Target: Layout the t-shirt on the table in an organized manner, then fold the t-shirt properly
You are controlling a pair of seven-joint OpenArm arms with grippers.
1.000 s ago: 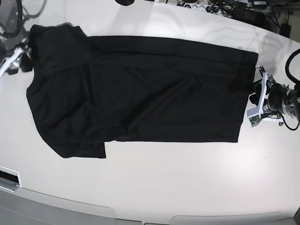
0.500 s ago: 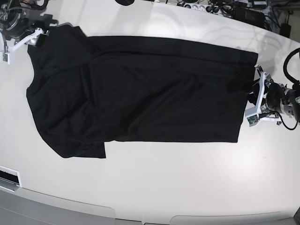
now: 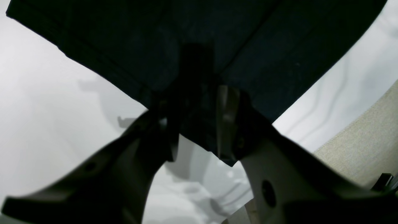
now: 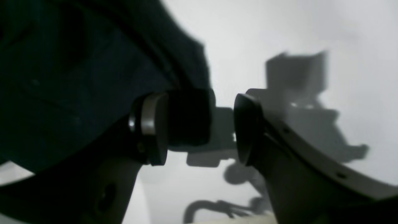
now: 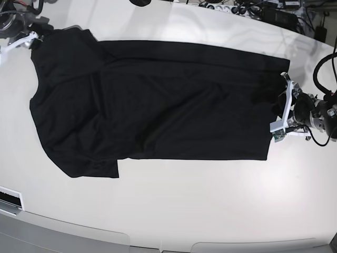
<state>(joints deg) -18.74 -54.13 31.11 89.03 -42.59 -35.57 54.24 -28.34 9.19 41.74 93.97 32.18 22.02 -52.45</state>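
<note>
Along the far edge in the base view, behind the surface: a white power strip [image 5: 220,7] with plugs in it, just beside a tangle of black cables [image 5: 247,8] and a dark boxy device [image 5: 280,17], possibly a power adapter. At the top middle, a round black object [image 5: 140,2], cut off by the frame and too little shown to name. At the lower left corner, a white slotted panel [image 5: 9,200] below the rim. In the left wrist view, at the right, a patch of beige woven material [image 3: 363,137], perhaps upholstery or carpet; too blurred to tell which.
</note>
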